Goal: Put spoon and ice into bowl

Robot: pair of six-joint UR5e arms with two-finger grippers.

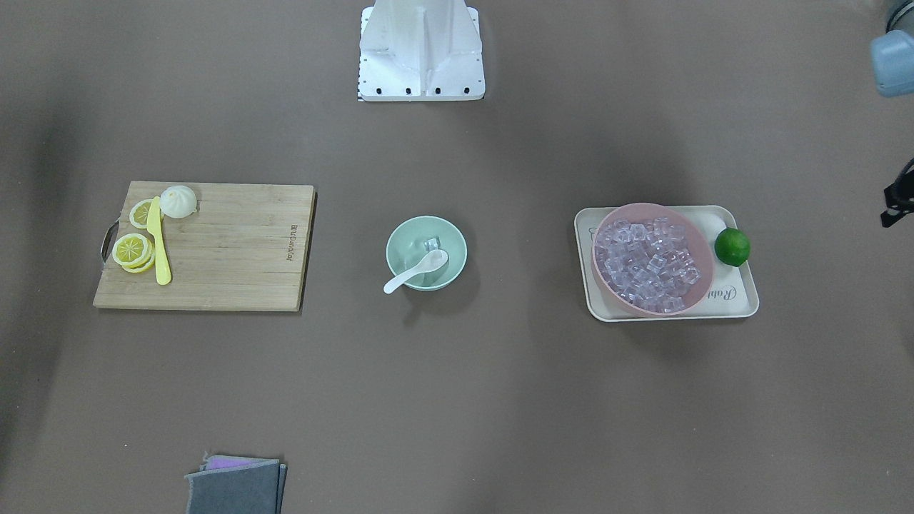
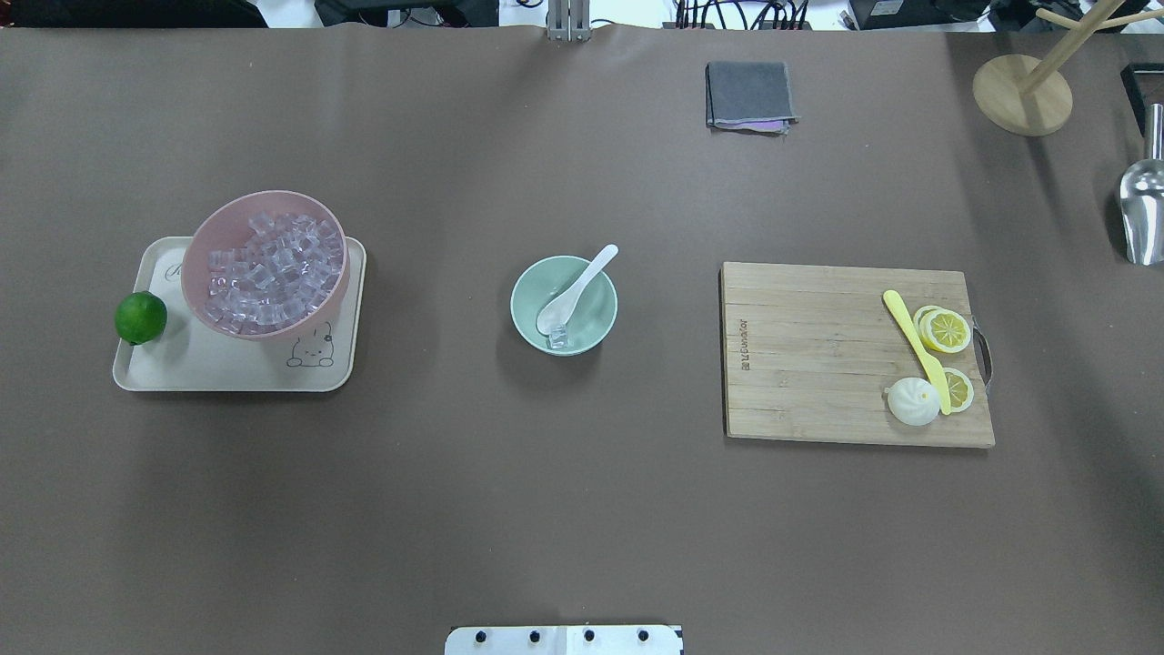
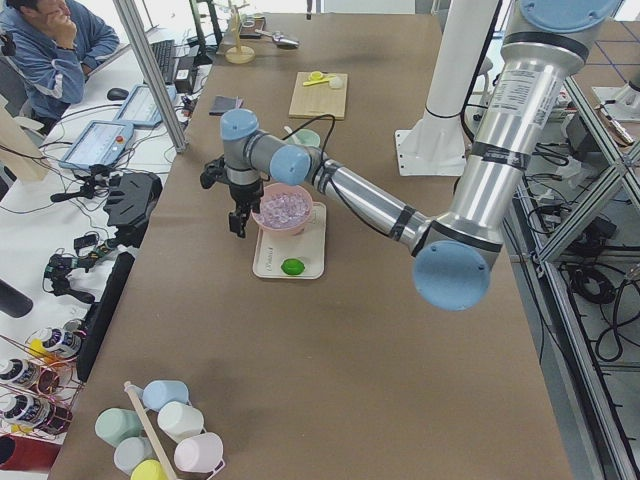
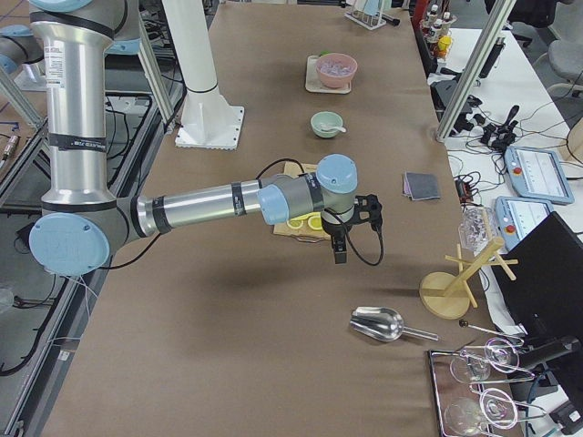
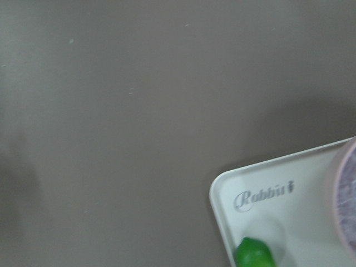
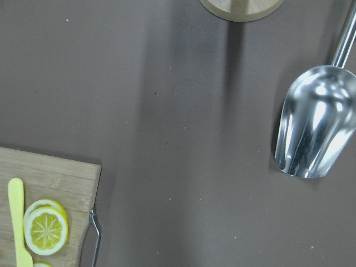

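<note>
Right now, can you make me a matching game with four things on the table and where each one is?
Things:
1 white spoon
2 lime
3 yellow knife
4 metal scoop

Places:
A on the wooden cutting board
B on the bare table
C in the mint-green bowl
D on the cream tray

Pairs: 1-C, 2-D, 3-A, 4-B.

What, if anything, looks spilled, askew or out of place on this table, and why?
Nothing stands out. The spoon lies in the bowl, handle over the rim, one ice cube beside its scoop. The other cubes sit inside the pink bowl.
</note>
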